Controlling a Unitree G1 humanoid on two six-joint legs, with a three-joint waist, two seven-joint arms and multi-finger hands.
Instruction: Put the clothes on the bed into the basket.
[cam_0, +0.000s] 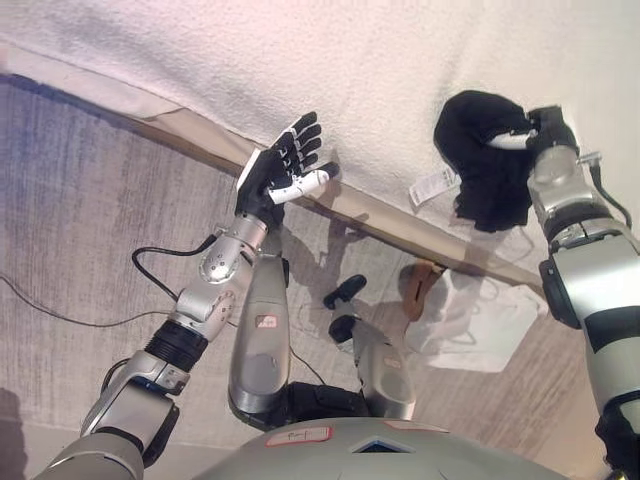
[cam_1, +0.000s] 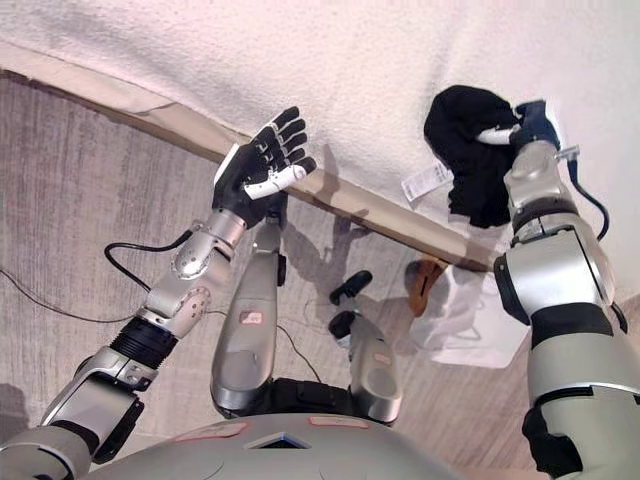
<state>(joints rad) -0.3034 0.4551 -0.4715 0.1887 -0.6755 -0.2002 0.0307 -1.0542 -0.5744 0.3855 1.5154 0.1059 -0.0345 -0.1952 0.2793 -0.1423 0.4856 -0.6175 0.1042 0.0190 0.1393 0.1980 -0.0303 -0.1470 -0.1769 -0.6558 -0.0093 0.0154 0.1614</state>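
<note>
Left eye view: my right hand clenched round black garment, gripping it on the bed near the edge, white tag lying on the bed. White basket on floor just below bed edge, empty as far as I can tell.

Right eye view: my left hand released, fingers spread, over bed edge, holding nothing. Garment gripped, not yet lifted or dropped into basket; bed top shows no other clothes.

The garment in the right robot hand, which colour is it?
Black garment, with a white tag, held by the right robot hand; clearest in the left eye view.
</note>
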